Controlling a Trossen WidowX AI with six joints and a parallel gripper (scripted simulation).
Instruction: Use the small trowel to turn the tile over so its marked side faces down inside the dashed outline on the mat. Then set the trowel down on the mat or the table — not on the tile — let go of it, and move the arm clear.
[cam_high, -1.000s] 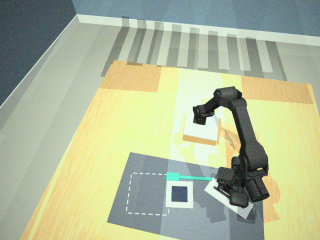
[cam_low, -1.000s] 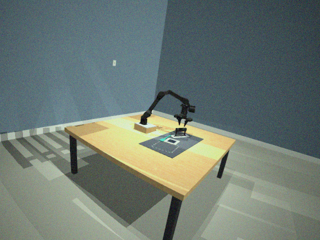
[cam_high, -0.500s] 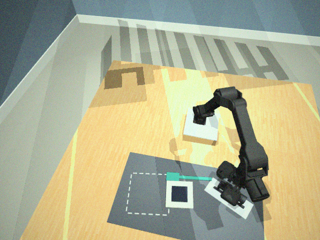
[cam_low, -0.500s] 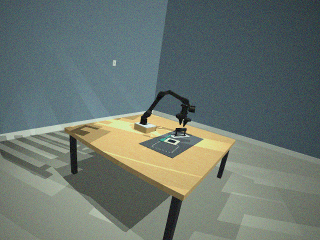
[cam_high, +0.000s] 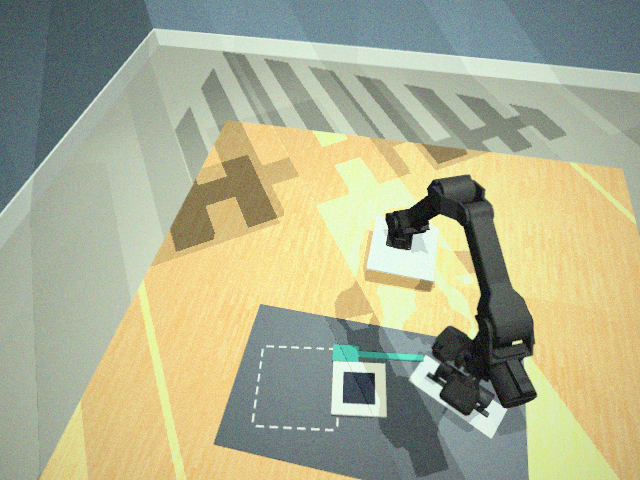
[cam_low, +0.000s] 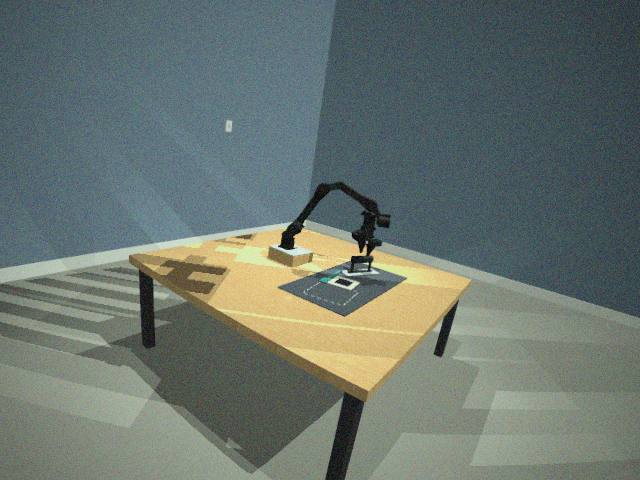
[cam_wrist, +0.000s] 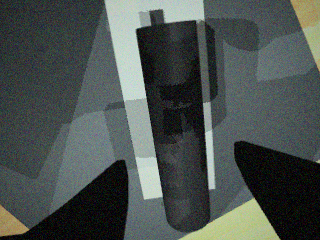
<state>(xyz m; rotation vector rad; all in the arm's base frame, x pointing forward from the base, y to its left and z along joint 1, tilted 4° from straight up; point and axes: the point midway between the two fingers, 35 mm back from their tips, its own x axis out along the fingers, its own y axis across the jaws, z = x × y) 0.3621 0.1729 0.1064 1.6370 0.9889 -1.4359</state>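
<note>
The tile (cam_high: 359, 388) (cam_low: 343, 282), cream with a dark square on top, lies flat on the grey mat (cam_high: 235, 426) (cam_low: 320, 284). It covers part of the right edge of the dashed outline (cam_high: 266, 346) and lies mostly outside it. The trowel (cam_high: 495, 424) (cam_low: 361, 259) (cam_wrist: 180, 60), a white plate with a raised black handle, rests at the mat's right. My gripper (cam_low: 364, 252) (cam_wrist: 180, 159) is open just above the handle. In the wrist view the handle runs lengthwise between the fingertips, touching neither. In the top view my gripper partly hides the trowel.
A teal piece (cam_high: 345, 352) with a thin bar lies along the tile's upper edge; its bar reaches the trowel's left corner. The arm's base block (cam_high: 400, 263) (cam_low: 290, 255) stands behind the mat. Shadows fall across the mat.
</note>
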